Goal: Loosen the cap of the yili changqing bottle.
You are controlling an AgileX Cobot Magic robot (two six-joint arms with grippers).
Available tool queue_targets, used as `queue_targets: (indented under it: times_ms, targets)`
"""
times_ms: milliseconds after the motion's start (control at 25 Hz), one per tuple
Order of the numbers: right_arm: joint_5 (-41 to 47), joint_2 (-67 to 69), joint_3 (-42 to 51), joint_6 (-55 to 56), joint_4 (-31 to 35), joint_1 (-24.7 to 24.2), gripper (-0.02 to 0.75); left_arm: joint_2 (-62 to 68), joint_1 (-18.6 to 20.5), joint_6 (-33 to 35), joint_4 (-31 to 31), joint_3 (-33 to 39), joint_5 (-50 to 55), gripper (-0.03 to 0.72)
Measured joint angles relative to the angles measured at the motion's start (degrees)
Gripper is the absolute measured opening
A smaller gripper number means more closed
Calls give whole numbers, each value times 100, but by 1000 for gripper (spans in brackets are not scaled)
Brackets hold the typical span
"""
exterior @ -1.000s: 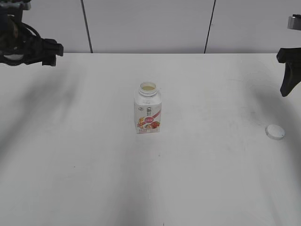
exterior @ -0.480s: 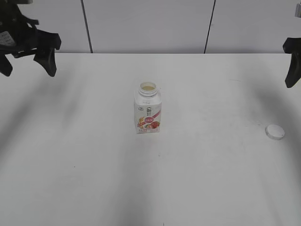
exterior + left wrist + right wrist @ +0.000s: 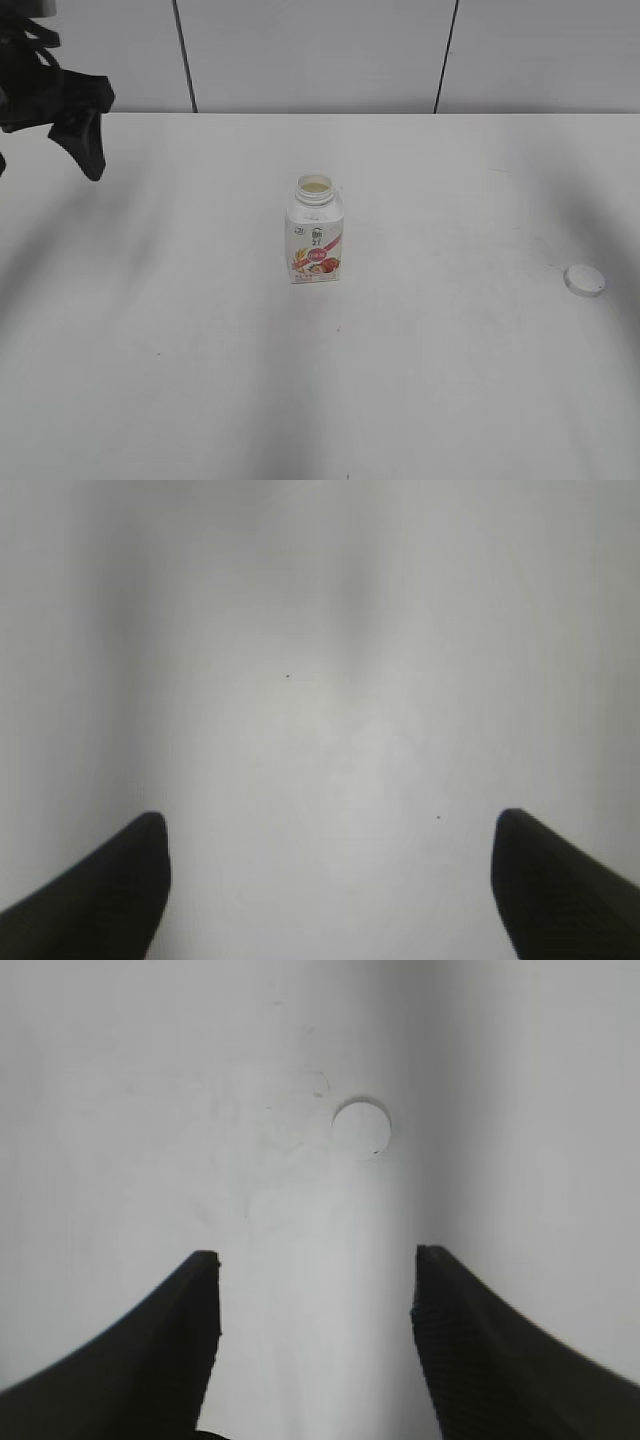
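The yili changqing bottle (image 3: 315,232) stands upright at the middle of the white table, its neck open with no cap on it. The white cap (image 3: 584,279) lies flat on the table at the far right; it also shows in the right wrist view (image 3: 361,1126), ahead of the jaws. My left gripper (image 3: 45,160) hangs open and empty at the far left edge, well away from the bottle; in the left wrist view (image 3: 330,825) its fingers are wide apart over bare table. My right gripper (image 3: 315,1260) is open and empty, and is out of the exterior view.
The white table (image 3: 430,370) runs back to a grey panelled wall (image 3: 320,50) with two dark vertical seams. Soft arm shadows lie on the table at left and right.
The right gripper has pulled out of the exterior view at the right edge. The left gripper has shifted left and turned at the far left. Bottle and cap have not moved.
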Motion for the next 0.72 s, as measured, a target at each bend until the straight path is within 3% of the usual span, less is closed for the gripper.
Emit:
queue_targets:
  times_ms: [720]
  targets:
    - [12,-3926,2816,-10,-6,0,481,-4788,0,65,137,3080,-16,592]
